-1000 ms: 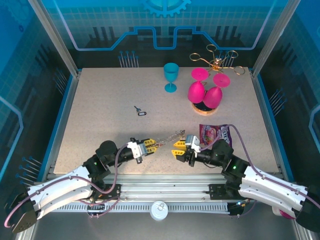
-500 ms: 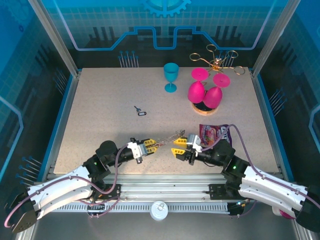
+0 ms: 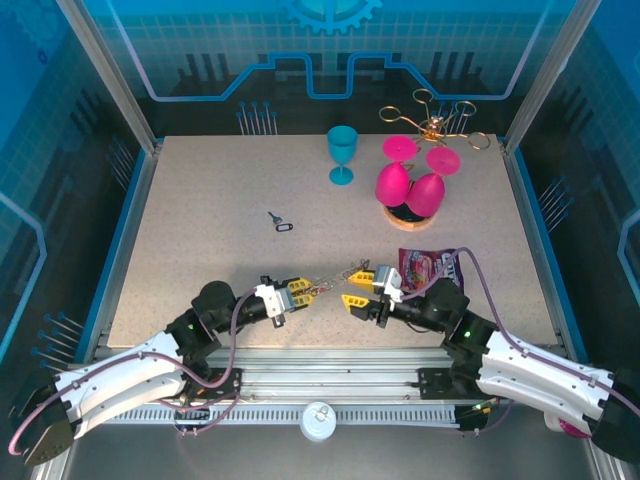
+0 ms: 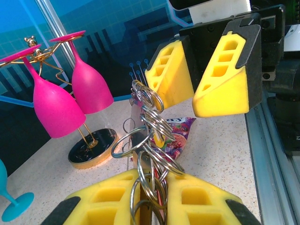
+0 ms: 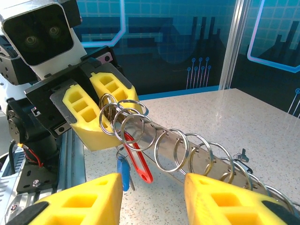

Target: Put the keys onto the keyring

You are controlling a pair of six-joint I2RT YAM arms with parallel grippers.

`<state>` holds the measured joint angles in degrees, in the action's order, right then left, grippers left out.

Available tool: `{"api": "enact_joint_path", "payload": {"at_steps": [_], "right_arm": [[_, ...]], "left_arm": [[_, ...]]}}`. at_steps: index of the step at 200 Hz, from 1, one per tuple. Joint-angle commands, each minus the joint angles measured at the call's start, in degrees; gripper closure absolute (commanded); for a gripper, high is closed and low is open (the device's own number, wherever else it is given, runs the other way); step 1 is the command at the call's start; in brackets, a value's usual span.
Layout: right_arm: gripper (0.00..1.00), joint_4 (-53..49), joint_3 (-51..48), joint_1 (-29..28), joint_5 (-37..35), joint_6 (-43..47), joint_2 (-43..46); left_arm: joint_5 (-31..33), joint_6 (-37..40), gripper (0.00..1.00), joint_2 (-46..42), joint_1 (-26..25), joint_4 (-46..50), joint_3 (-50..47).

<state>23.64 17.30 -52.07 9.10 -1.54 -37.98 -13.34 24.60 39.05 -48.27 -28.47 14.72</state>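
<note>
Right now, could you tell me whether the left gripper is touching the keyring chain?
Touching. The left wrist view shows the left gripper shut on the keyring chain, with its silver rings pinched between the yellow fingers.

We worked in a robot lab cell: speckled beige tabletop (image 3: 210, 190), blue circuit-printed wall panels (image 3: 450, 40), slanted aluminium frame posts (image 3: 105, 70).

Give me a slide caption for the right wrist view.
Left gripper pinches the keyring, a red key and a blue key dangling, facing the open right gripper.
</note>
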Motion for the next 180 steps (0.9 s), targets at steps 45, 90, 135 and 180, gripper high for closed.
{"api": "enact_joint_path", "payload": {"at_steps": [45,90,135,180], "right_arm": [[0.62,5.9,1.1,-0.3,0.7,-1.7,-2.0],[0.67,6.6,1.3,-0.3,0.0,-2.8,-3.3],[0.73,6.9,1.8,-0.2,-1.1,-3.5,-4.8],[0.79,6.7,2.1,-0.2,-3.5,-4.7,-5.7]], "left_arm": [[-1.8,2.3,1.00,0.2,-0.9,-0.6,0.9],[-1.7,2.7,1.00,0.3,-1.0,-0.6,1.1],[-1.7,2.8,1.00,0.3,-1.2,-0.6,1.0],[-1.5,3.3,1.00,0.3,-1.3,-0.3,1.0]]}}
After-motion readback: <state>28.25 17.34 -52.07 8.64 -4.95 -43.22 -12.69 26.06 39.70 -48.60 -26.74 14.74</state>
